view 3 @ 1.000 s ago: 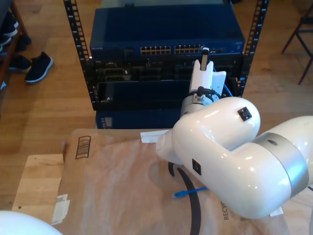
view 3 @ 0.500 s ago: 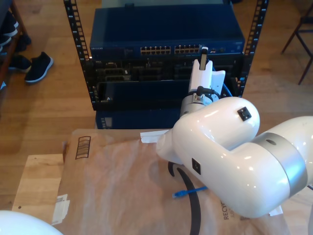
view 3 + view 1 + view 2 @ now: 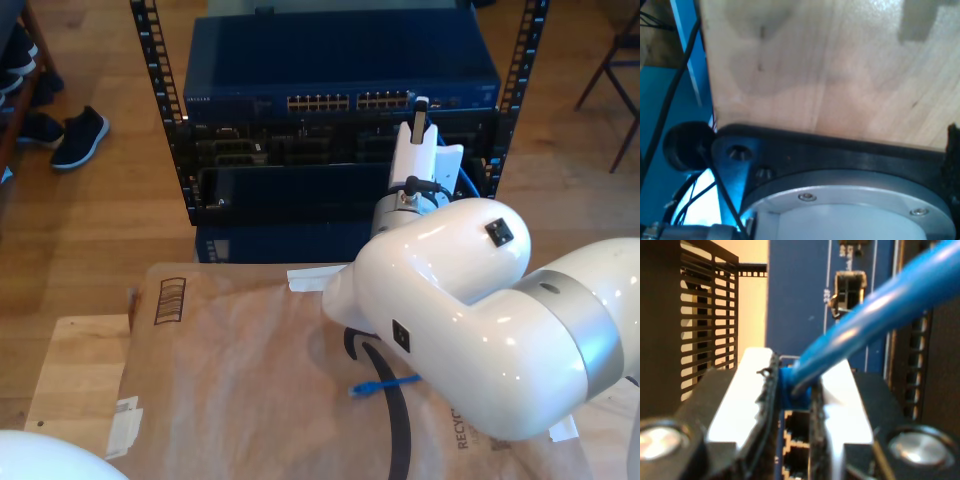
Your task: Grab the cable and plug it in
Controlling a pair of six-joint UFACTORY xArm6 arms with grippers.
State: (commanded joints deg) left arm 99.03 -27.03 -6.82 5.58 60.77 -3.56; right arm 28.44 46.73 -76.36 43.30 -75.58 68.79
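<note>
Glossy blue cable (image 3: 875,310), matt cardboard (image 3: 240,370)

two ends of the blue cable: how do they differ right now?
The held end is pinched between the jaws of my second gripper, up at the blue switch just above its ports; the free end lies loose on the brown paper, touched by nothing. The held end's plug is hidden by the jaws; the free end's tip shows. Both belong to the same thin bright-blue cable.

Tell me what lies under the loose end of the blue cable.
The cable end rests on brown paper packaging bearing a black curved mark. The arm covers the cable's onward run.
</note>
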